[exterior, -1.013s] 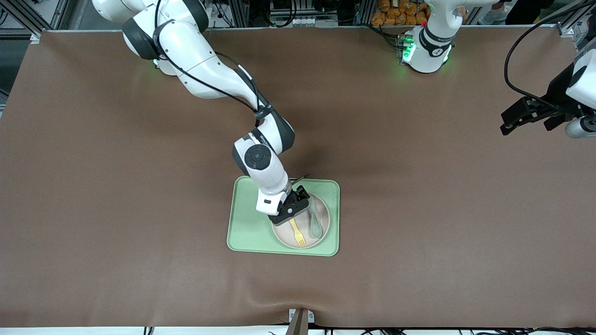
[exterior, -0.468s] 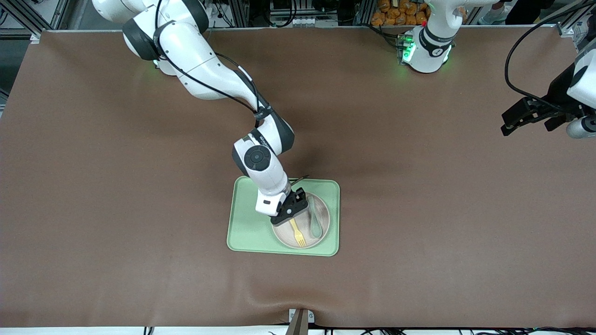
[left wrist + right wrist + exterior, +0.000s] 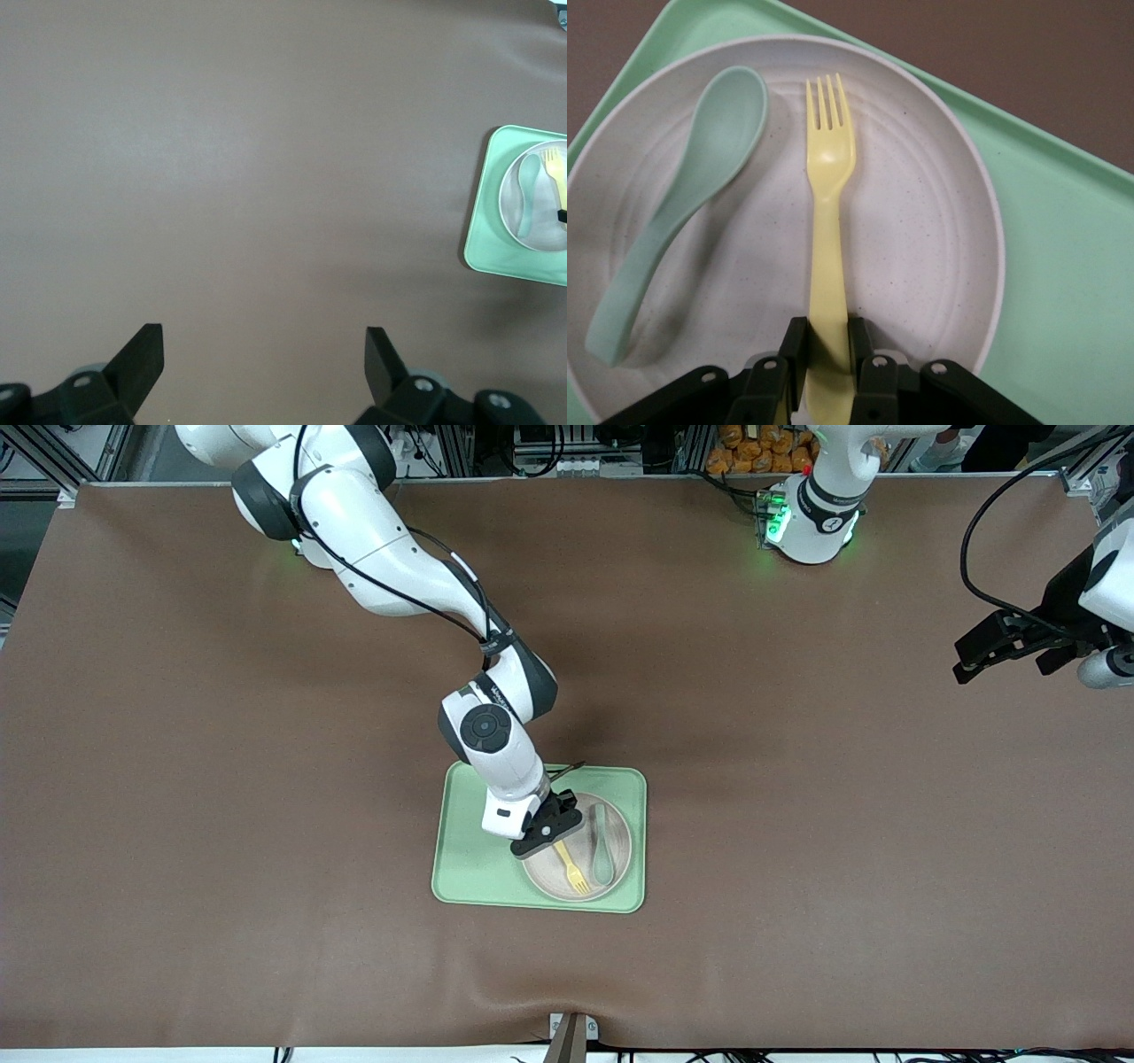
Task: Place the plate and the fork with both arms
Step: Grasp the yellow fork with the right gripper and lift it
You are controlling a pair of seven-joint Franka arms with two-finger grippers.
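The beige plate (image 3: 623,849) lies on the light-green tray (image 3: 469,859). My right gripper (image 3: 549,835) is over the plate, shut on the handle of the pale-yellow fork (image 3: 574,871). In the right wrist view the right gripper (image 3: 827,341) clamps the fork (image 3: 828,177), whose tines lie low over the plate (image 3: 921,221). I cannot tell whether the fork touches the plate. My left gripper (image 3: 959,666) waits open and empty over bare table at the left arm's end. In the left wrist view, it (image 3: 261,345) is far from the plate (image 3: 509,202).
A teal-green spoon (image 3: 602,852) lies on the plate beside the fork; it also shows in the right wrist view (image 3: 691,204). The tray (image 3: 1063,266) sits mid-table on the brown mat. A small bracket (image 3: 571,1032) sits at the table's near edge.
My right gripper with the fork has shifted slightly toward the right arm's end of the tray, and the fork's angle has changed a little. The left arm has barely moved.
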